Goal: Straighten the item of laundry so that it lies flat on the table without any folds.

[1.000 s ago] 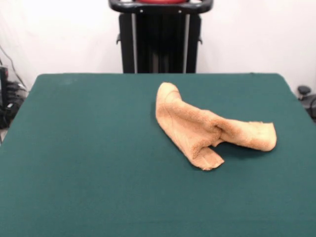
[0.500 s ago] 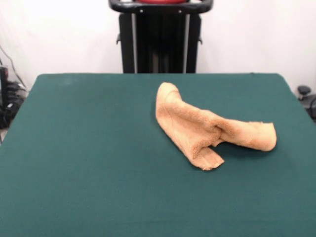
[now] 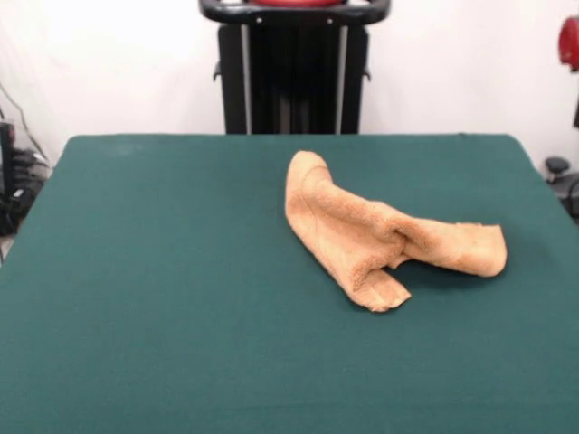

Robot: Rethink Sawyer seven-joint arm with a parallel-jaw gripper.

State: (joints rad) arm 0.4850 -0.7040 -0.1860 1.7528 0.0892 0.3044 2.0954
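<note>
Front view: crumpled towel [image 3: 380,240] right of table [image 3: 163,271] centre, probably folded.

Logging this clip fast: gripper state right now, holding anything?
Gripper: can't be clearly made out, so its state, and whether it holds anything, cannot be told. The towel lies crumpled on the table with nothing gripping it.

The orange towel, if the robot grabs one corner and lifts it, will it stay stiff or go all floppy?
Probably floppy: the towel already lies crumpled in soft folds, so the rest would likely droop. It looks light, thin fuzzy cloth. If pushed across the green table it would likely bunch up rather than slide, since both look fuzzy.
</note>
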